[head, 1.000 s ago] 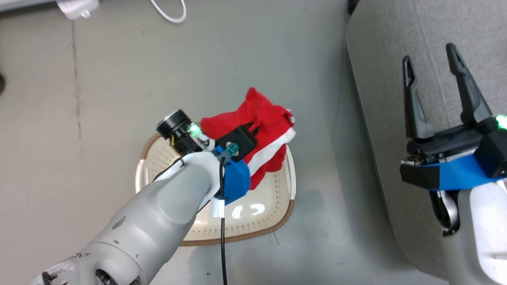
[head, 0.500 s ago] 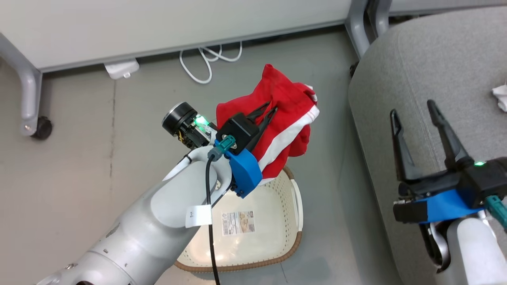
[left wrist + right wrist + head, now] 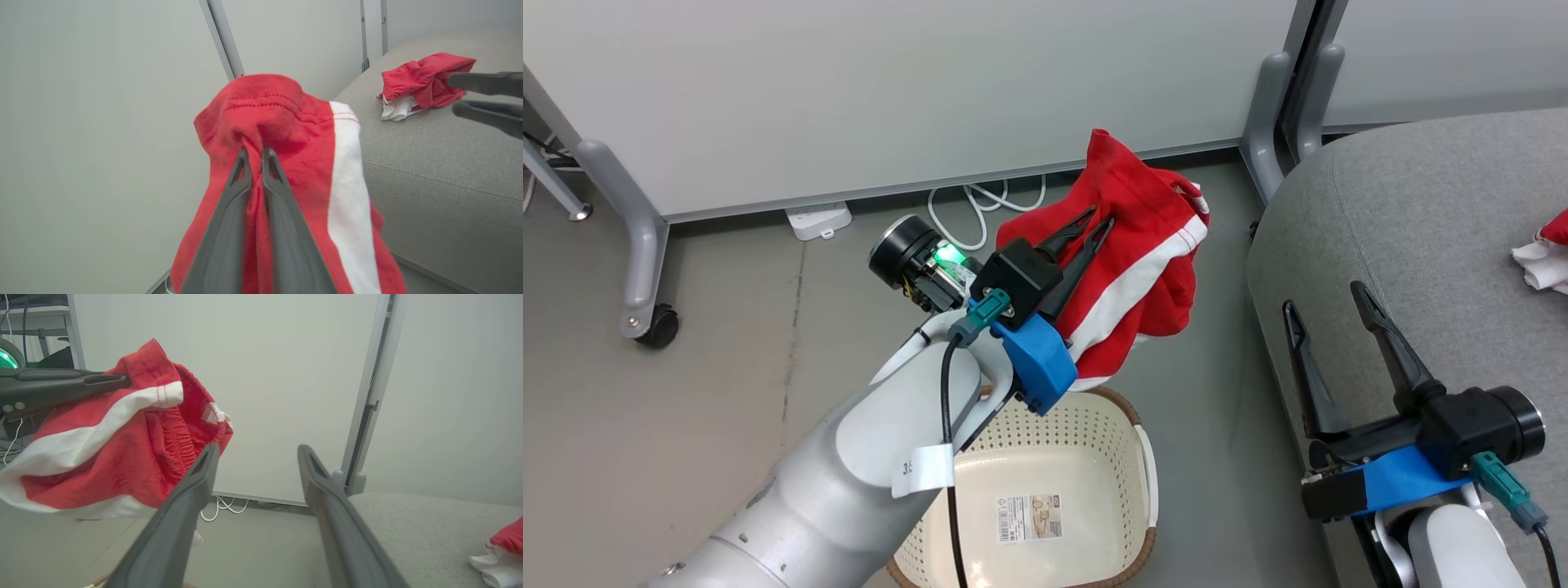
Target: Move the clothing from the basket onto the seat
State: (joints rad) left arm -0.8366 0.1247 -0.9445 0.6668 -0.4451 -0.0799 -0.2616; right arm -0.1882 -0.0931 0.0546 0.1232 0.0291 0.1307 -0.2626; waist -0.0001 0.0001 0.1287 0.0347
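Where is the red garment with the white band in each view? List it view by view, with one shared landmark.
Head view: the red garment is upper centre, pinched in the left gripper.
Left wrist view: red garment at centre, bunched between the shut fingers.
Right wrist view: red garment in the left half, mid-height.
Shared landmark: the grey sofa cushion, toward the right in all three.

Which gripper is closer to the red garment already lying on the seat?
Right. The right gripper hovers open over the seat, short of the lying garment. The left gripper is off the seat, above the floor, shut on the other red garment.
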